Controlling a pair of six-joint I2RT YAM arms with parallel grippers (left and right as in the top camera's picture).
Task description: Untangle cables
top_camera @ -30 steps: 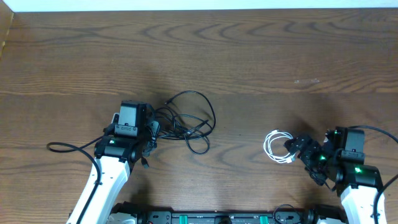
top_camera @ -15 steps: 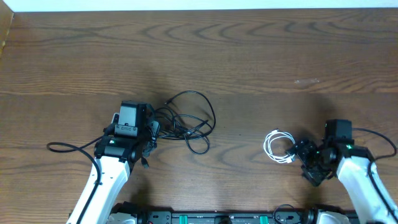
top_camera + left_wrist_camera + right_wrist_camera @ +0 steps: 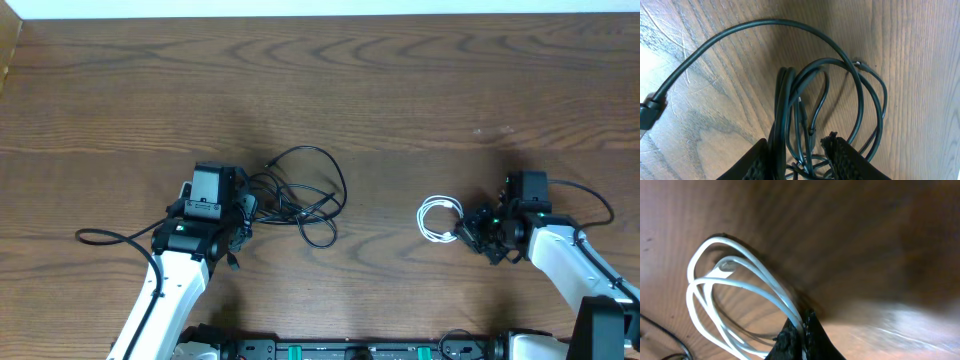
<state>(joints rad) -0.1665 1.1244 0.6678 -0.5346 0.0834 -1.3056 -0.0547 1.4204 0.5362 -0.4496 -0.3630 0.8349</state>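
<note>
Wooden table [image 3: 400, 100] bears white cable [image 3: 422, 218], its loops pinched by right claw [image 3: 468, 228]

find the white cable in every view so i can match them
Overhead: white cable coiled lower right, at the right hand.
Left wrist: not in it; only black cables.
Right wrist: left half, running into the hand at bottom centre.
Shared landmark: the right hand, shut on the coil.

Black cables [image 3: 782, 110], white cable [image 3: 426, 222]
</note>
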